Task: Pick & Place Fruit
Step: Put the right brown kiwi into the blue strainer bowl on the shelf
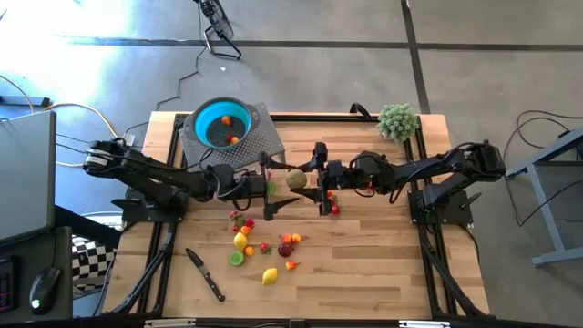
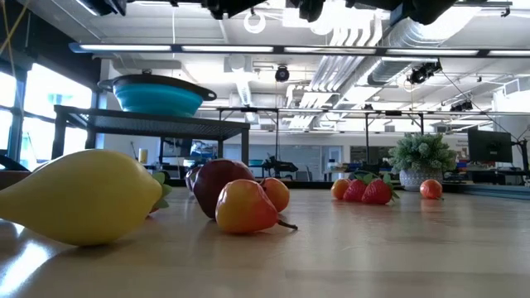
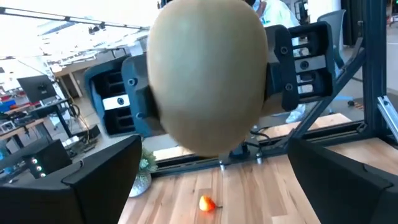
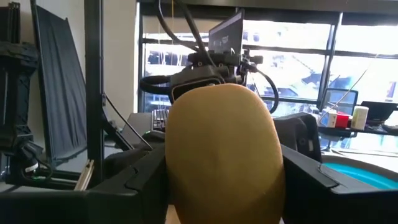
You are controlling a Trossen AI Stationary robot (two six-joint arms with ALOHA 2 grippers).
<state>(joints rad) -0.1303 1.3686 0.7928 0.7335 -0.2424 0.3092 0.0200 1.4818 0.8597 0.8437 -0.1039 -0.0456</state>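
Both right fingers point(image 4: 134, 180) clamping tan fruit point(image 4: 222, 149).

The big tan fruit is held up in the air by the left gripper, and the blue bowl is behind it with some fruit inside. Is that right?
Not quite. The right gripper holds the big tan fruit in the air, as the right wrist view shows. The left gripper waits open beside it. The blue bowl does hold some fruit.

No readable text, label, brand, number or sign shows in any view.
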